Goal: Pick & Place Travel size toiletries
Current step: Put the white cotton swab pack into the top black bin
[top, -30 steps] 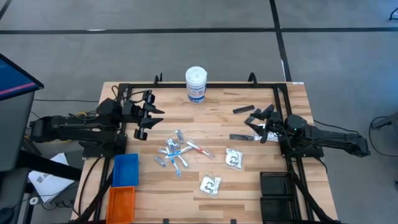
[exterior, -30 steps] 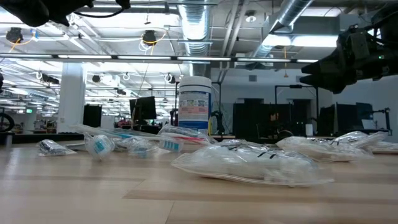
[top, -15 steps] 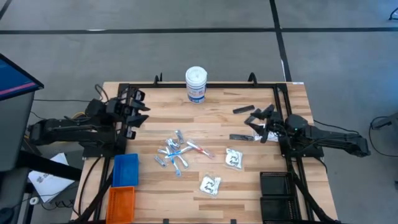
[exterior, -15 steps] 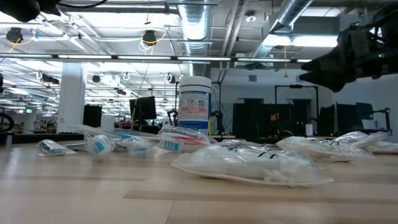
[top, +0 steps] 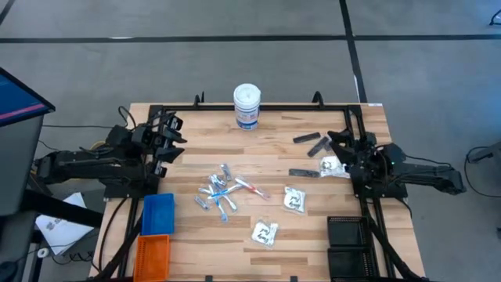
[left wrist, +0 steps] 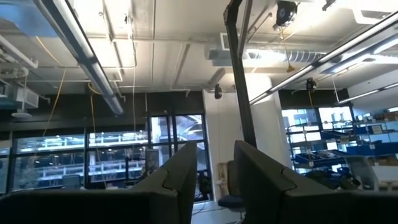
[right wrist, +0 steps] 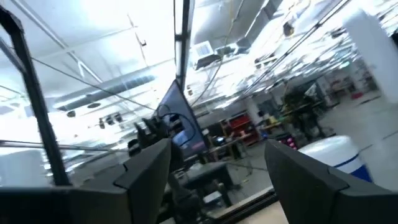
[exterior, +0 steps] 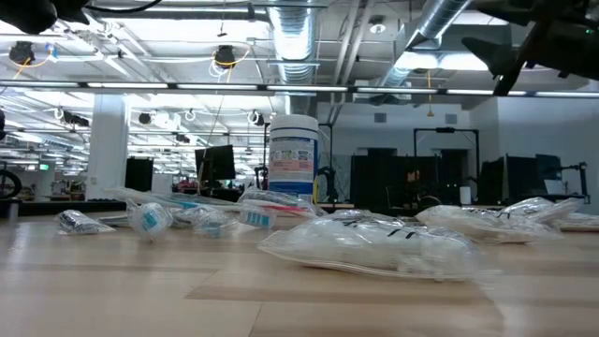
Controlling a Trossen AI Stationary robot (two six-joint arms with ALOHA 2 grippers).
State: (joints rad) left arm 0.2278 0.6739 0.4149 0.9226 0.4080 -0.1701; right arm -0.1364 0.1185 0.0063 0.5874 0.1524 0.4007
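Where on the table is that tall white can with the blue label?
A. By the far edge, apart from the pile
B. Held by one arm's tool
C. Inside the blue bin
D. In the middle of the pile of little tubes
A: the white can stands alone at the far edge, clear of the tubes.

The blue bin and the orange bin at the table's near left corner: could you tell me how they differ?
The blue bin is blue and sits farther onto the table, nearer the pile of small toiletries; the orange bin is orange and sits at the table's very edge, cut off by the picture's bottom. The blue bin shows whole, the orange one only partly. Both are rectangular, open-topped, side by side, and look empty.
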